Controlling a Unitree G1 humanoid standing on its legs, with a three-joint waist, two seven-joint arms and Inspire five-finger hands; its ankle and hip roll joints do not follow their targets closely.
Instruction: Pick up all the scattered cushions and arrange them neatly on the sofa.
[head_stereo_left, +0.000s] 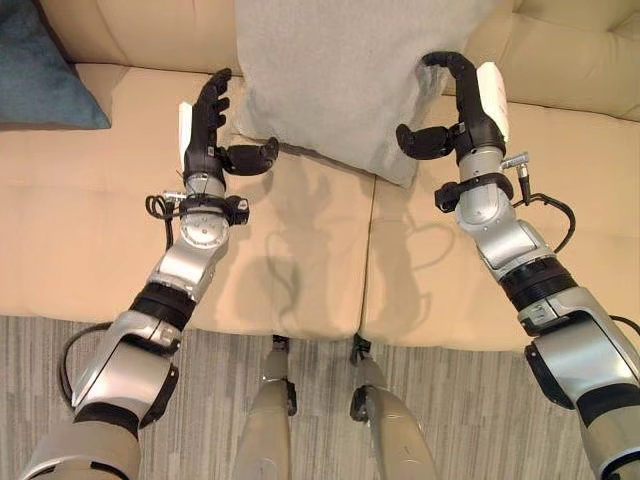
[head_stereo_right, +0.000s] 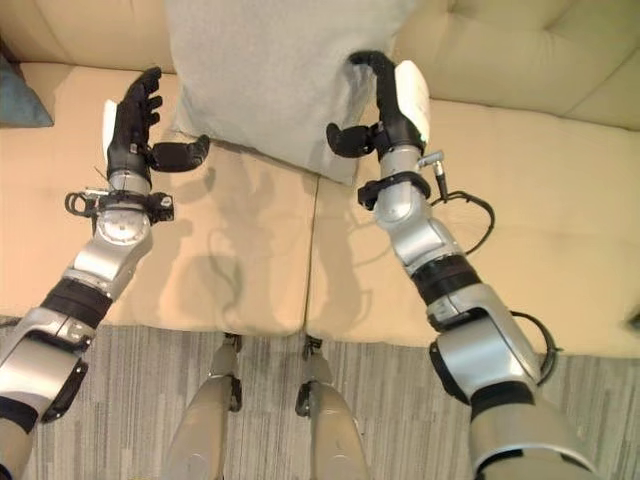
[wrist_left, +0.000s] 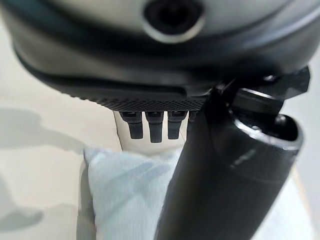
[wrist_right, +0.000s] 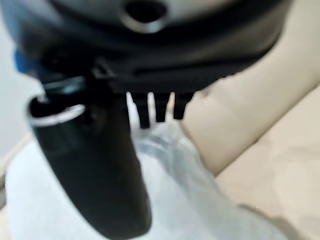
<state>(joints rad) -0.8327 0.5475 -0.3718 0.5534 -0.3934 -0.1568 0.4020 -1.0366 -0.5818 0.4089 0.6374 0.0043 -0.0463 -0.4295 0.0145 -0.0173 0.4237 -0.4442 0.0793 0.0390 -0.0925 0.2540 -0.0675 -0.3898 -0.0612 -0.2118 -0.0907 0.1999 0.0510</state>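
Note:
A light grey cushion (head_stereo_left: 340, 80) stands upright against the back of the beige sofa (head_stereo_left: 90, 230), its lower corners resting on the seat. My right hand (head_stereo_left: 470, 115) is at the cushion's right edge, fingers curled over the edge and thumb on its front near the lower corner. The right wrist view shows that cushion (wrist_right: 175, 190) between thumb and fingers. My left hand (head_stereo_left: 205, 130) is open beside the cushion's lower left corner, fingers straight and thumb reaching toward the corner. The left wrist view has the cushion (wrist_left: 130, 195) just past the thumb.
A dark teal cushion (head_stereo_left: 40, 70) leans on the sofa back at the far left. The seat seam (head_stereo_left: 365, 260) runs below the grey cushion. Grey carpet (head_stereo_left: 480, 420) lies in front of the sofa.

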